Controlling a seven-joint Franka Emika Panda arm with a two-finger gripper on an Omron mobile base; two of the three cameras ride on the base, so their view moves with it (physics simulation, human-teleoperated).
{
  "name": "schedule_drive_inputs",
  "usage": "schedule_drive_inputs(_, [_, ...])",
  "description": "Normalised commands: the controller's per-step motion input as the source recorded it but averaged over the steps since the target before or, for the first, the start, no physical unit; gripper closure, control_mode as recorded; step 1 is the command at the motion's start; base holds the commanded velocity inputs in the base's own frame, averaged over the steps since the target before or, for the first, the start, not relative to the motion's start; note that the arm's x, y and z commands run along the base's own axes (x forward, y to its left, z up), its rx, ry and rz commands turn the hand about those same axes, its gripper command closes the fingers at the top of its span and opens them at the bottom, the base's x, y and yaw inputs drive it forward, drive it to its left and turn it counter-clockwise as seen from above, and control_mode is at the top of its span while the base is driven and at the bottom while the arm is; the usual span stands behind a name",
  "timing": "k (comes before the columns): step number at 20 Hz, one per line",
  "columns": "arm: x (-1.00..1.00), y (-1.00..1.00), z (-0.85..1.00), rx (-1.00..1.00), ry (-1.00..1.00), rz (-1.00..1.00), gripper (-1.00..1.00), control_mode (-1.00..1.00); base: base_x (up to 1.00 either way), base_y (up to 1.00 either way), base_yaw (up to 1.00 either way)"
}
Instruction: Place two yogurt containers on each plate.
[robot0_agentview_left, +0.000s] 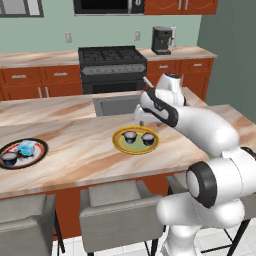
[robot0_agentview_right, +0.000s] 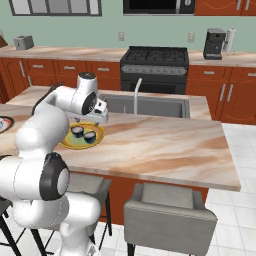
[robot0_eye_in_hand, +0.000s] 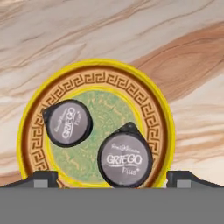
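Gripper (robot0_eye_in_hand: 112, 179) first: my jaws stand wide apart with nothing between them, the two dark fingertips (robot0_eye_in_hand: 43, 178) showing at the bottom corners of the hand view, hovering straight above the yellow plate (robot0_eye_in_hand: 162, 118). I judge that a release, not a reach.

Just under the hand, two dark yogurt cups with pale lids sit on the plate's greenish centre. On the hand view, taking the plate as a clock face, the first dark cup (robot0_eye_in_hand: 68, 123) lies at about nine o'clock and the second dark cup (robot0_eye_in_hand: 125, 160) at about five o'clock, close to the inner ring. They are near each other but apart, both flat on their bases, lids up. From the left base view the same pair reads as two small dark dots side by side on the plate, on the island counter (robot0_agentview_left: 75, 155).

Farther out, at nine o'clock from the yellow plate along the counter in the left base view, the black-rimmed plate (robot0_agentview_left: 41, 146) sits well apart, near the frame's left edge. On it I see a light blue cup (robot0_agentview_left: 26, 148) and, just beside it, a third dark cup (robot0_agentview_left: 9, 159); whether they touch I cannot tell at this size.

My judgement: each plate carries two containers, so the task looks complete. What remains is only lifting the arm clear without brushing the nearest cup.
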Motion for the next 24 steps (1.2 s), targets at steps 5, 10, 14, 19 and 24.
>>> schedule_drive_inputs(5, [-0.96,-0.1,0.23,-0.04,-0.01,0.08,-1.0,-1.0,0.0,0.0,0.0])
schedule_drive_inputs(10, [-1.0,-0.18,0.03,-0.01,-0.13,0.03,-1.0,-1.0,0.0,0.0,0.0])
schedule_drive_inputs(14, [-1.0,-0.19,0.0,0.0,-0.35,0.11,-1.0,-1.0,0.0,0.0,0.0])
schedule_drive_inputs(19, [-1.0,-0.24,-0.02,0.0,-0.42,0.05,-1.0,-1.0,0.0,0.0,0.0])
schedule_drive_inputs(24, [-1.0,-0.26,-0.05,0.0,-0.51,0.0,-1.0,-1.0,0.0,0.0,0.0])
